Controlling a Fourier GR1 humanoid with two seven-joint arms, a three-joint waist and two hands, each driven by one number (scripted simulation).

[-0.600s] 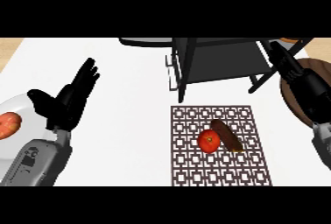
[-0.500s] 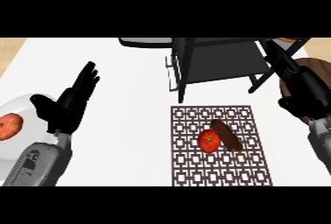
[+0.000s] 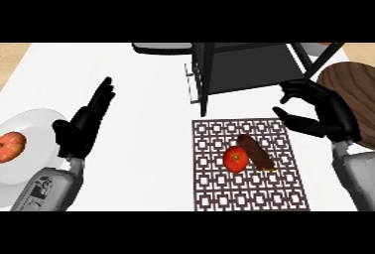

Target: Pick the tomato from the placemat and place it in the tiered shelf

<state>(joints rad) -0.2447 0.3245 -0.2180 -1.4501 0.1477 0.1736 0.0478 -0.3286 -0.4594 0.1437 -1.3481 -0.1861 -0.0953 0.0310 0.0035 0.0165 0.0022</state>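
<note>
A red tomato [image 3: 236, 159] lies on the dark patterned placemat [image 3: 246, 191], touching a brown oblong vegetable [image 3: 256, 152] on its right. The black tiered shelf [image 3: 249, 69] stands beyond the mat at the back. My right hand [image 3: 324, 115] hovers open to the right of the mat's far corner, fingers relaxed and slightly bent, holding nothing. My left hand [image 3: 84, 125] rests open at the left, fingers straight and pointing up, well away from the mat.
A white plate [image 3: 31, 130] at the left edge carries a red-orange fruit [image 3: 10, 147]. A round wooden board [image 3: 351, 83] sits at the right behind my right hand. A grey dish [image 3: 161, 48] shows at the back edge.
My right hand has moved inward and down toward the mat's far right corner. My left hand has shifted slightly to the right.
</note>
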